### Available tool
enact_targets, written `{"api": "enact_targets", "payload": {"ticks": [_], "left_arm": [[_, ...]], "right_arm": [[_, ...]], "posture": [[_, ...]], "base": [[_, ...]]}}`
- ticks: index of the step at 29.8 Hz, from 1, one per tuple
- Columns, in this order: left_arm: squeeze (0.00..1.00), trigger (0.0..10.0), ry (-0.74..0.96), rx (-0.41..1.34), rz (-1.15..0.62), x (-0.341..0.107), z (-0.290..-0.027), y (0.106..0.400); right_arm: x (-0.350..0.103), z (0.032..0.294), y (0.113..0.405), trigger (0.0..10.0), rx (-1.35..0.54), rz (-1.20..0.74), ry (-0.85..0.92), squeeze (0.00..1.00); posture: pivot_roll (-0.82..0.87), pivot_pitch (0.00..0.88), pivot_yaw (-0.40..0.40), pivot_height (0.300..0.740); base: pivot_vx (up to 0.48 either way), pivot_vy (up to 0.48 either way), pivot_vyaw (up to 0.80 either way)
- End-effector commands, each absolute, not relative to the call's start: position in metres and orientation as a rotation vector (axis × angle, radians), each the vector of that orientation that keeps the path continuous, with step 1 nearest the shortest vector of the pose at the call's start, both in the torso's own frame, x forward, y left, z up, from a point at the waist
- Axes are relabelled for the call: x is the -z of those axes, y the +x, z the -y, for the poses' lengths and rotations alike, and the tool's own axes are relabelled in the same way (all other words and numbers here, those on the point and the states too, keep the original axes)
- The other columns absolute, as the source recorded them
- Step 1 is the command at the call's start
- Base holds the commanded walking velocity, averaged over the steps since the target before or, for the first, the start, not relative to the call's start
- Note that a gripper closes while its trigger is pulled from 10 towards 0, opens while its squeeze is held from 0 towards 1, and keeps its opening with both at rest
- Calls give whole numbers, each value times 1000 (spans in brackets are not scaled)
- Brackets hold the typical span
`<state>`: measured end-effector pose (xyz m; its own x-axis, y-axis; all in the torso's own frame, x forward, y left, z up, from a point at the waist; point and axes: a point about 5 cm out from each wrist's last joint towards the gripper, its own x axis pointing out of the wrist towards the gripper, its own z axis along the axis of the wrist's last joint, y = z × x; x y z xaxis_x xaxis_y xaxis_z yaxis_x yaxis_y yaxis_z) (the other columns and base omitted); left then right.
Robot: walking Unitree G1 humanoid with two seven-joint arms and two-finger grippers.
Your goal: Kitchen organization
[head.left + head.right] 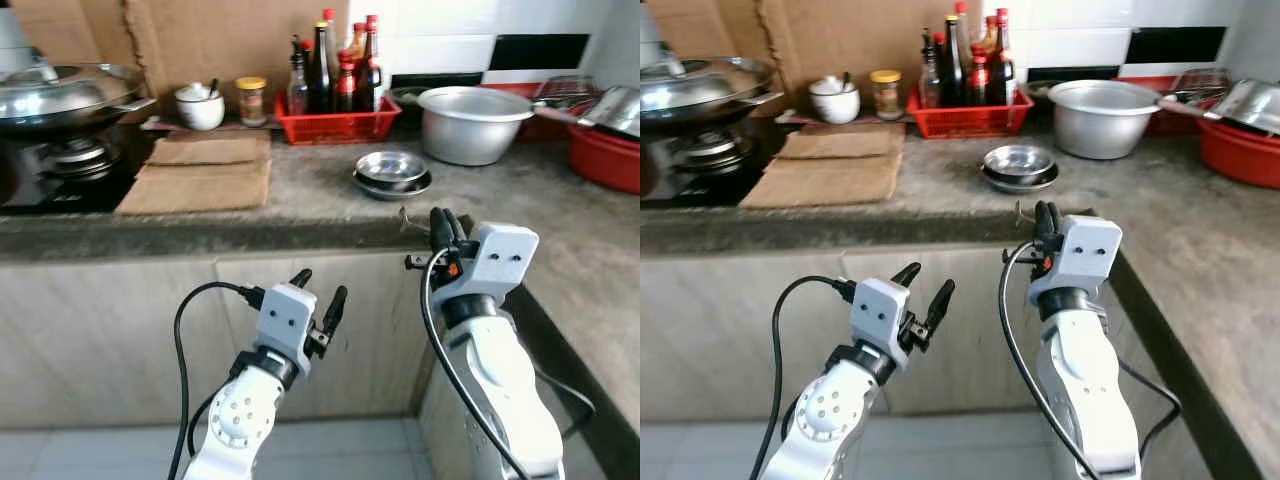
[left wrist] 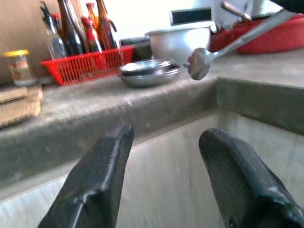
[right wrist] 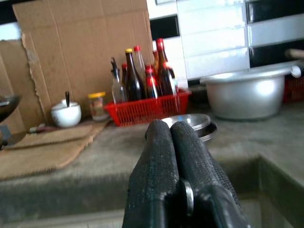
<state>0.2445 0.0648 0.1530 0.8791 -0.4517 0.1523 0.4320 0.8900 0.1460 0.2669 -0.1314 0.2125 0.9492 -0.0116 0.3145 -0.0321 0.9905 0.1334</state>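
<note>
Right gripper (image 1: pixel 447 226) pinching a metal spoon (image 2: pixel 200 64) at the counter (image 1: pixel 330 200) edge, left gripper (image 1: pixel 318 293) spread, lower left.

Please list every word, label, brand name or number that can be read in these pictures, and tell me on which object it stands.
No text can be read in any view.
Bottles in the red basket: labels too small and blurred.
Yellow-lidded jar: label blurred.
Cardboard behind them: no print visible.
</note>
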Motion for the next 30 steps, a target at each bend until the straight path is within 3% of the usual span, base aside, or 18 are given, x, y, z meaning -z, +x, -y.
{"api": "enact_targets", "payload": {"ticks": [1,18,30], "left_arm": [[0,10000,111,478,195,-155,-64,244],[0,10000,114,489,196,-155,-63,245],[0,10000,118,484,192,-155,-63,246]], "right_arm": [[-216,133,266,10000,-6,334,132,0],[-216,133,267,10000,-8,336,104,0],[-215,135,268,10000,13,327,83,0]], "posture": [[13,0,-9,740],[9,0,0,740],[13,0,-2,740]], "base": [[-300,0,0],[-299,0,0],[-273,0,733]]}}
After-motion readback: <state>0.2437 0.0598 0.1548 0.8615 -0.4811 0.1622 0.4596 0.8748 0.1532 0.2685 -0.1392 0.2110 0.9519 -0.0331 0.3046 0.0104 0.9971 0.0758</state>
